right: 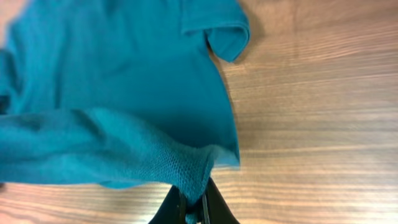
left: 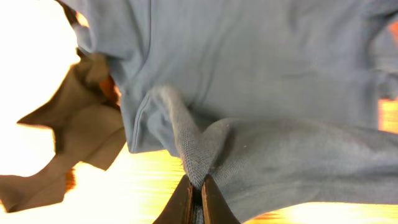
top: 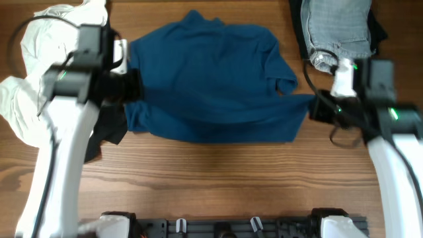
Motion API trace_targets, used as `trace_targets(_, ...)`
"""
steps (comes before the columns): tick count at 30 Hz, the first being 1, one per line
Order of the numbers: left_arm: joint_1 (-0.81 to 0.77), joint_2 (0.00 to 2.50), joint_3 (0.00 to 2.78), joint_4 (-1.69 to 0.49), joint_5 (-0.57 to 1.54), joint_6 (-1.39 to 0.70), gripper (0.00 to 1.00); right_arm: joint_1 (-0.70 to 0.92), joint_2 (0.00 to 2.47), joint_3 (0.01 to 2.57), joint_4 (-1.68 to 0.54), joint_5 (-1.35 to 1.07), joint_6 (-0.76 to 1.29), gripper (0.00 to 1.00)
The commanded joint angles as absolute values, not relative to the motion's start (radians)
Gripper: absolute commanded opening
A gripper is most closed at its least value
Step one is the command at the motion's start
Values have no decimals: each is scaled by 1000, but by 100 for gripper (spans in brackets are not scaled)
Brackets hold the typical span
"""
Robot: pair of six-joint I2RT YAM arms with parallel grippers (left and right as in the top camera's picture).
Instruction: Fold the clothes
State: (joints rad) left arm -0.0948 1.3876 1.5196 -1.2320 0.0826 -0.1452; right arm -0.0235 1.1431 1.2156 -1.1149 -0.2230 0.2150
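You are spreading the shirt out flat, before its first fold, as I judge it, and most of the task is left. The large plain dark-blue short-sleeved shirt [top: 211, 73] lies spread across the middle of the wooden table [top: 211, 185], with its collar toward the far edge and one sleeve showing on the right side. Your left hand [left: 194, 190] is pressed together on a pinch of the blue fabric at the shirt's left side, and your right hand [right: 194, 202] pinches the blue fabric in the same way at the right side, so a band of cloth is drawn between the two. The shirt is not yet a neat flat packet; the sleeve is out and the near part looks raised. The crumpled white garment [top: 33, 59] at the left and the small black garment [top: 109, 135] under the left arm look unfolded. The light grey-blue denim garment [top: 337, 30] at the far right lies apart; whether it is properly folded I cannot tell. No brand, label or writing can be read on any garment.
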Motion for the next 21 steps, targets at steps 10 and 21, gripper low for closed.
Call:
trace_targets(10, -88, 926, 1534, -1464, 258, -274, 4, -25, 699, 1234, -1440, -202, 344, 4)
trace_targets(21, -88, 850, 1522, -1619, 258, -301, 34, -25, 704, 1233, -1553, -201, 352, 51)
